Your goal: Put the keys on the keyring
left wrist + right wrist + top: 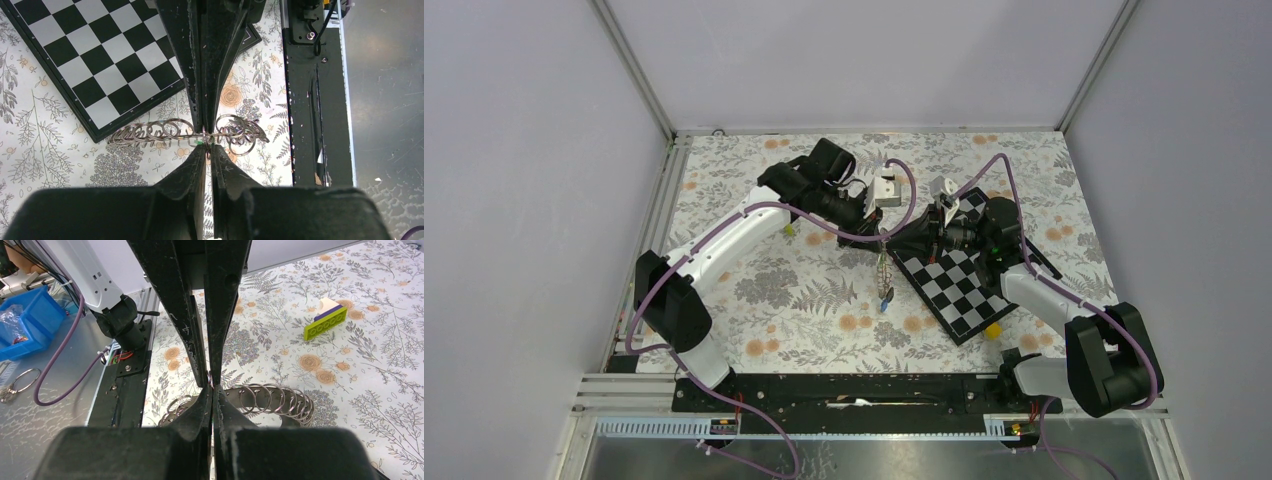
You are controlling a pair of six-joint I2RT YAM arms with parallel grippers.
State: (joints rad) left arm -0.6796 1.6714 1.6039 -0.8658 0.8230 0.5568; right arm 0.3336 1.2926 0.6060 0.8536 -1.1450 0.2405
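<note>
Here, the keyring [150, 132] hangs pinched twice
The left gripper [207, 150] and right gripper [211, 390] clamp it; blue key [884, 304] dangles

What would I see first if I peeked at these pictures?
The shiny keyring, a chain of silver rings, is held above the middle of the flowery table, pinched by both arms' shut jaws. Beside it, to the right in the top view, lies a black-and-white checkerboard, and a lime-green brick sits farther off.
</note>
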